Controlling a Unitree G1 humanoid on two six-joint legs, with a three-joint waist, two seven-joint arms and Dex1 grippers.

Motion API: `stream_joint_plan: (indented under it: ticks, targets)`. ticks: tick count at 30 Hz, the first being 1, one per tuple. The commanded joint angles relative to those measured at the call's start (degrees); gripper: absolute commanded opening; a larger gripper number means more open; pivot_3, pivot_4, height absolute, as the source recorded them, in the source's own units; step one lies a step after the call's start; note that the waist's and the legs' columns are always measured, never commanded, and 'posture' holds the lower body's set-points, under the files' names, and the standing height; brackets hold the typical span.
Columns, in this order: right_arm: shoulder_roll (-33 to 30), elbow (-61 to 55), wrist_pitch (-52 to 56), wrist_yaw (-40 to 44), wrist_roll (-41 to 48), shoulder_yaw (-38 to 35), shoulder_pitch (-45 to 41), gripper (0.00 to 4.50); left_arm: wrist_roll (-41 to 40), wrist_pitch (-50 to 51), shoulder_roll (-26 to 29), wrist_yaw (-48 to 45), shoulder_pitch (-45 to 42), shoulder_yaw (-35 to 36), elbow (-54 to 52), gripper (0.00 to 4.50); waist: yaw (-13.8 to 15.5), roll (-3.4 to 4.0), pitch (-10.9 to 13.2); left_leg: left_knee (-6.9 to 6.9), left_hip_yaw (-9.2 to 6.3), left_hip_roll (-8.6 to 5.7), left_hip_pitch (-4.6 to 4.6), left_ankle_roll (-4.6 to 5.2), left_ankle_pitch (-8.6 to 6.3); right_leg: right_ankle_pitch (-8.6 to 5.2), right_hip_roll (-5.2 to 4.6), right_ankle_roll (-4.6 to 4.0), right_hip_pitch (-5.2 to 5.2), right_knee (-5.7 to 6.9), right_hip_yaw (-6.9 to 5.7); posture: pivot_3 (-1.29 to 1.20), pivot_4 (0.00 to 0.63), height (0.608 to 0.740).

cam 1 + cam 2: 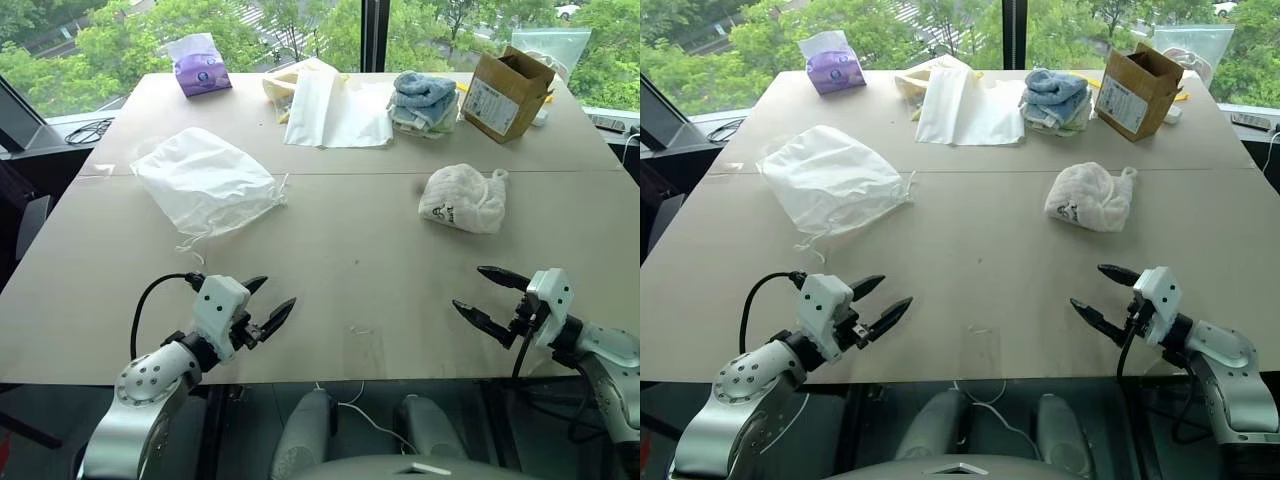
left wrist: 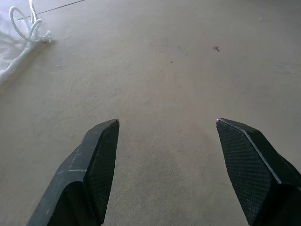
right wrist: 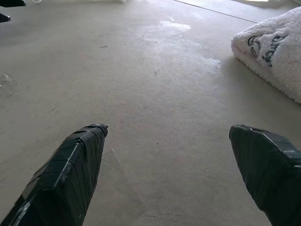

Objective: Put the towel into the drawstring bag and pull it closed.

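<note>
While both of my arms hang low over the near edge of the table (image 1: 360,250), my left gripper (image 1: 268,304) has its two black fingers spread partway with nothing between them, and my right gripper (image 1: 490,294) is spread wider and just as empty. Each points inward toward the middle of the tabletop, well apart from the other. Ahead of my right gripper lies the towel (image 1: 463,198), a bunched off-white fluffy lump with a small dark printed mark facing me; nothing touches it. Ahead of my left gripper, on the left half of the table, the drawstring bag (image 1: 205,180) lies flat and crumpled, its mouth and thin white cords (image 2: 26,28) turned toward me. Towel and bag sit well apart.
</note>
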Motion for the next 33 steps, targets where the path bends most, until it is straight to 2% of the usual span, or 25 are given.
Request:
stream_joint_plan:
  ticks: [1, 21, 24, 28, 33]
  targets:
    - [0.02, -1.57, -1.31, 0.04, 0.65, -0.77, 0.57, 4.50, -0.30, -0.01, -0.65, 0.70, -0.90, -0.25, -0.95, 3.36, 0.01, 0.00, 0.00, 0.00, 0.00, 0.00, 0.00, 0.00, 0.00, 0.00, 0.00, 0.00, 0.00, 0.00, 0.00, 0.00, 0.150, 0.740]
    - [0.98, -0.03, -2.87, -0.36, 0.27, -0.29, 0.12, 4.50, -0.24, 0.49, -2.03, 2.34, -2.54, 0.53, -0.70, 3.36, 0.01, 0.00, 0.00, 0.00, 0.01, 0.00, 0.00, 0.00, 0.00, 0.00, 0.00, 0.00, 0.00, 0.00, 0.00, 0.00, 0.150, 0.740]
    - [1.47, -1.05, -2.73, -0.07, 0.89, 0.29, -0.36, 4.50, 1.77, -0.51, -2.35, 4.30, -4.66, 0.58, 0.22, 3.36, 0.02, 0.00, 0.00, 0.00, -0.01, 0.00, 0.00, 0.00, 0.00, 0.00, 0.00, 0.00, 0.00, 0.00, 0.00, 0.00, 0.150, 0.740]
    - [3.26, -6.37, -2.83, 2.46, 4.70, 2.78, -0.09, 4.50, 13.37, -6.06, -1.31, 12.12, -12.48, 0.03, 5.30, 3.36, 0.10, 0.00, 0.00, 0.01, -0.05, 0.00, 0.00, 0.00, 0.00, 0.00, 0.07, 0.00, 0.00, 0.01, -0.02, 0.00, 0.150, 0.740]
    - [5.91, -10.43, 0.70, -0.47, 7.68, 4.22, -1.85, 4.50, 27.75, -12.34, 2.63, 19.05, -22.48, -2.99, 15.14, 3.36, 0.00, -0.01, 0.01, 0.01, -0.04, -0.03, -0.01, -0.01, 0.01, 0.01, 0.08, 0.02, -0.01, 0.01, -0.02, 0.00, 0.150, 0.740]
